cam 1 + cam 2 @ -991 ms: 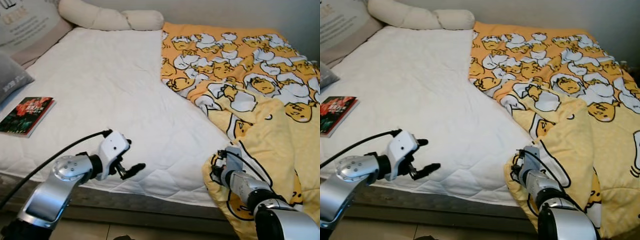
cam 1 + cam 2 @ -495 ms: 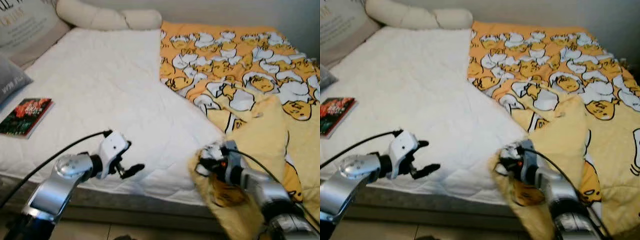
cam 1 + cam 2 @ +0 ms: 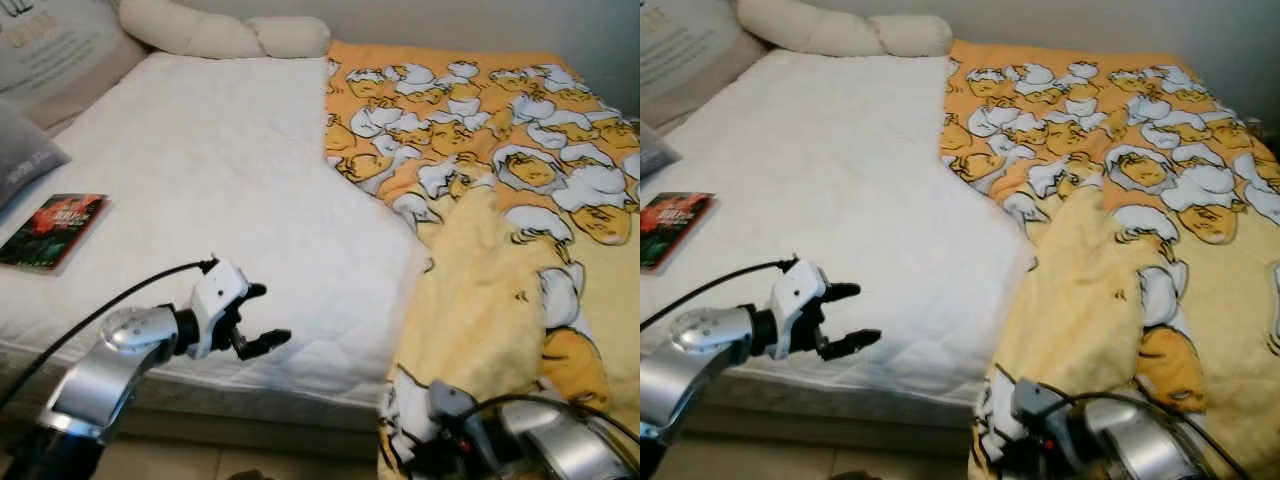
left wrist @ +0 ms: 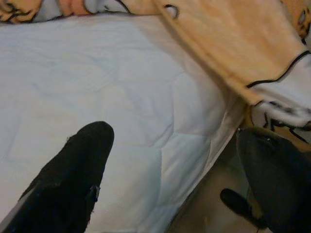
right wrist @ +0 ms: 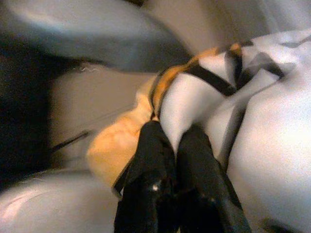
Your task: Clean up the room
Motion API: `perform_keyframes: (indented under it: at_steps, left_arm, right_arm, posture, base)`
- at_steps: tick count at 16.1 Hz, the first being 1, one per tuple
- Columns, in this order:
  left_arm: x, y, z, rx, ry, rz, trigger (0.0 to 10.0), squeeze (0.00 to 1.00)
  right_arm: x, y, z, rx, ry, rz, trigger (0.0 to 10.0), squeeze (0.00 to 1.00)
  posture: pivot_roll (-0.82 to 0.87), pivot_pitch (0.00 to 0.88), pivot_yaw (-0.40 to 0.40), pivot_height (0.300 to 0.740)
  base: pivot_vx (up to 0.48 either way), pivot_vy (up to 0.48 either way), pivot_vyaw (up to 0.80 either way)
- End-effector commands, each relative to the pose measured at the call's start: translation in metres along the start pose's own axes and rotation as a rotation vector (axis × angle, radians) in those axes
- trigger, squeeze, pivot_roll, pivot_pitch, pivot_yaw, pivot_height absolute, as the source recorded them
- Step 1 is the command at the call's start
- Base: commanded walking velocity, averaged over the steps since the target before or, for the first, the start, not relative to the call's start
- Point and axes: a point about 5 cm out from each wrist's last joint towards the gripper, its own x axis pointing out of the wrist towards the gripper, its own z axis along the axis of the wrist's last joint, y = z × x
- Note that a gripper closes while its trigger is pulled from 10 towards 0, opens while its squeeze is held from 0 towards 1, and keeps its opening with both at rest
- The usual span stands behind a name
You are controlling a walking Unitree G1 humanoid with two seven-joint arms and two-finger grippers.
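One yellow blanket (image 3: pixel 500 300) covers the bed's (image 3: pixel 200 180) right side — the right gripper (image 5: pixel 171 145) pinches its corner beyond the foot edge. The left gripper (image 3: pixel 258 318) is spread near that edge. One book (image 3: pixel 52 228) lies at the left edge.

- The right gripper (image 5: pixel 170 145), its fingers pinched together on the blanket (image 3: pixel 500 290), is pulling back from beside the mattress's (image 3: pixel 200 180) foot edge to well beyond that edge.
- The blanket's folded-over corner is being dragged out with it, so the pale yellow underside is now stretching over the foot edge instead of bunching up on top.
- The printed corner of the blanket is now hanging below the mattress, just beside the right gripper.
- The left gripper (image 3: pixel 255 320) is sinking slightly along the foot edge.
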Motion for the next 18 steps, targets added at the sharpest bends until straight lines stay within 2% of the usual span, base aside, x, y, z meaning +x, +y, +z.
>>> perform_keyframes:
  at_steps: [1, 3, 4, 7, 9, 12, 14, 15, 17, 18]
  left_arm:
    - [0.002, 0.001, 0.003, 0.034, 0.006, -0.013, 10.0, 1.0]
    - [0.003, 0.001, 0.003, 0.034, 0.006, -0.019, 10.0, 1.0]
    - [0.004, 0.0, 0.003, 0.036, 0.008, -0.026, 10.0, 1.0]
    - [0.006, 0.0, 0.003, 0.046, 0.014, -0.036, 10.0, 1.0]
    - [0.006, 0.001, 0.002, 0.052, 0.015, -0.029, 10.0, 1.0]
    - [0.006, 0.001, 0.002, 0.056, 0.015, -0.029, 10.0, 1.0]
    - [0.007, 0.001, 0.002, 0.061, 0.016, -0.029, 10.0, 1.0]
    - [0.007, 0.001, 0.002, 0.063, 0.015, -0.027, 10.0, 1.0]
    - [0.008, 0.002, 0.002, 0.066, 0.015, -0.022, 10.0, 1.0]
    - [0.009, 0.001, 0.002, 0.068, 0.016, -0.022, 10.0, 1.0]
  right_arm:
    - [0.025, 0.006, -0.032, 0.024, 0.089, -0.074, 10.0, 0.0]
    - [0.018, -0.004, -0.019, 0.072, -0.013, -0.148, 10.0, 0.0]
    - [0.011, -0.009, -0.007, 0.092, -0.092, -0.156, 10.0, 1.0]
    - [0.0, -0.021, 0.014, 0.055, -0.231, -0.172, 10.0, 1.0]
    - [-0.014, -0.035, 0.058, 0.045, -0.499, -0.272, 10.0, 1.0]
    - [-0.037, -0.034, 0.103, 0.052, -0.724, -0.251, 10.0, 1.0]
    - [-0.041, -0.031, 0.113, 0.04, -0.732, -0.209, 10.0, 1.0]
    - [-0.041, -0.032, 0.114, 0.025, -0.696, -0.24, 10.0, 1.0]
    - [-0.04, -0.053, 0.116, 0.048, -0.574, -0.534, 10.0, 1.0]
    - [-0.043, -0.07, 0.116, 0.107, -0.537, -0.764, 10.0, 1.0]
  posture:
    - [-0.02, 0.0, 0.029, 0.74]
    - [-0.03, 0.0, 0.033, 0.74]
    - [-0.03, 0.0, 0.035, 0.74]
    - [-0.04, 0.0, 0.034, 0.74]
    - [-0.04, 0.0, 0.031, 0.74]
    - [-0.03, 0.0, 0.032, 0.74]
    - [-0.03, 0.0, 0.031, 0.74]
    - [-0.03, 0.0, 0.03, 0.74]
    - [-0.03, 0.0, 0.029, 0.74]
    - [-0.03, 0.0, 0.029, 0.74]
  base:
    - [0.0, 0.0, 0.0]
    - [0.0, 0.0, 0.0]
    - [0.0, 0.0, 0.0]
    - [0.0, 0.0, 0.0]
    - [0.0, 0.0, 0.0]
    - [0.0, 0.0, 0.0]
    - [0.0, 0.0, 0.0]
    - [0.0, 0.0, 0.0]
    - [0.0, 0.0, 0.0]
    - [0.0, 0.0, 0.0]
